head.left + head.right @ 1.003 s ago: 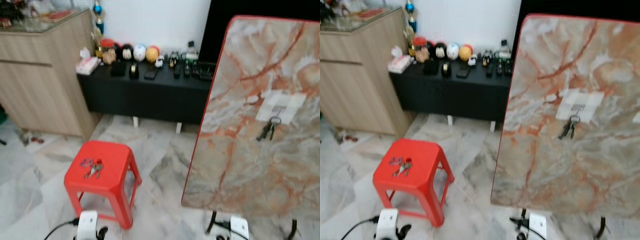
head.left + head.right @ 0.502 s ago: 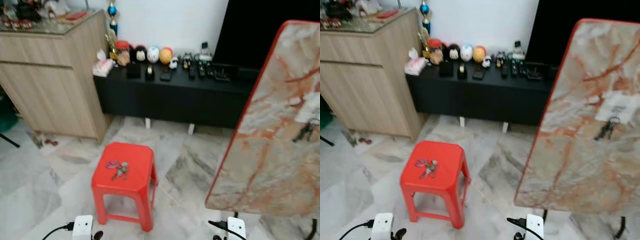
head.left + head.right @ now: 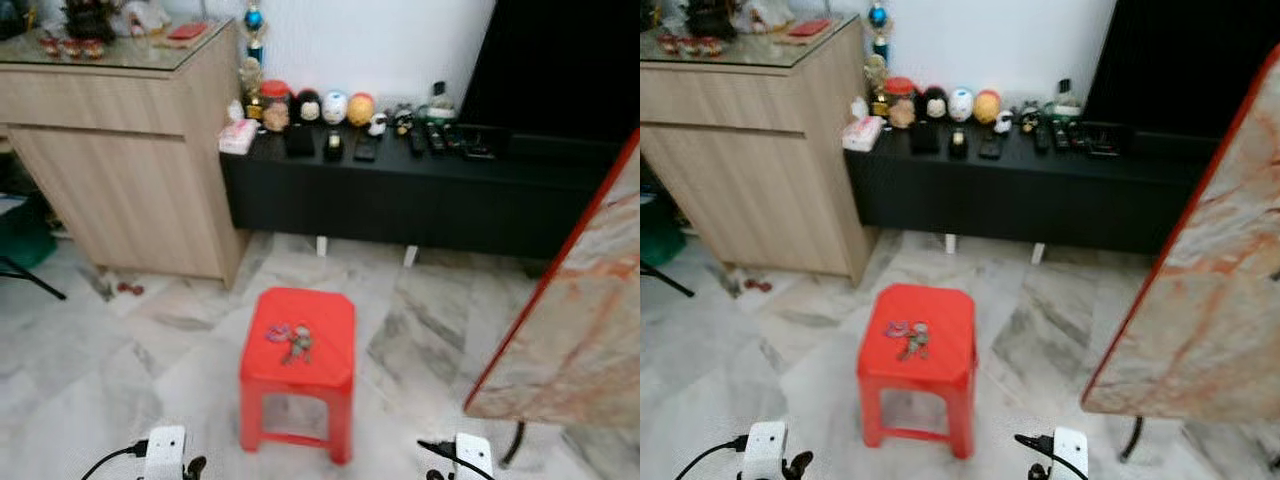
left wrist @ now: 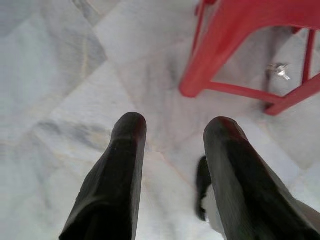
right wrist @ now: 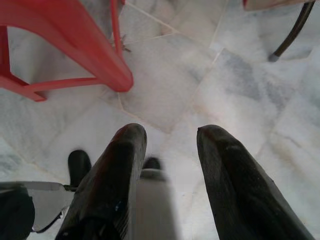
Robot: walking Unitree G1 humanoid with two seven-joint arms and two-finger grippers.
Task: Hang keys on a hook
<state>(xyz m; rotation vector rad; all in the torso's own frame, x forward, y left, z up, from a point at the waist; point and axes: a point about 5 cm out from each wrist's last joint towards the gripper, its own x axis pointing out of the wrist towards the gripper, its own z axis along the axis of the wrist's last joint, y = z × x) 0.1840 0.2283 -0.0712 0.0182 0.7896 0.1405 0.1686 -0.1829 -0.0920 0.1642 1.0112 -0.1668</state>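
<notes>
A bunch of keys (image 3: 291,340) with a purple tag lies on top of a red plastic stool (image 3: 300,372) standing on the marble floor in front of me. At the right edge leans a marble-patterned board (image 3: 580,330) with a red rim. My left gripper (image 4: 172,130) hangs open above the floor beside a leg of the red stool (image 4: 220,45). Open too, my right gripper (image 5: 167,135) hangs low over the floor tiles near another leg of the stool (image 5: 75,45). Both arms are moving with the camera at the bottom corners of the eye views.
A long black low cabinet (image 3: 400,190) with small figurines and remotes stands against the white wall. A wooden cabinet (image 3: 120,160) is at the left. A small metal object (image 4: 278,70) lies on the floor under the stool. A black stand leg (image 5: 292,32) holds the board.
The camera has swung to the left: the stool now sits near the middle and the board has slid to the right edge, taking the keys hung on it out of sight.
</notes>
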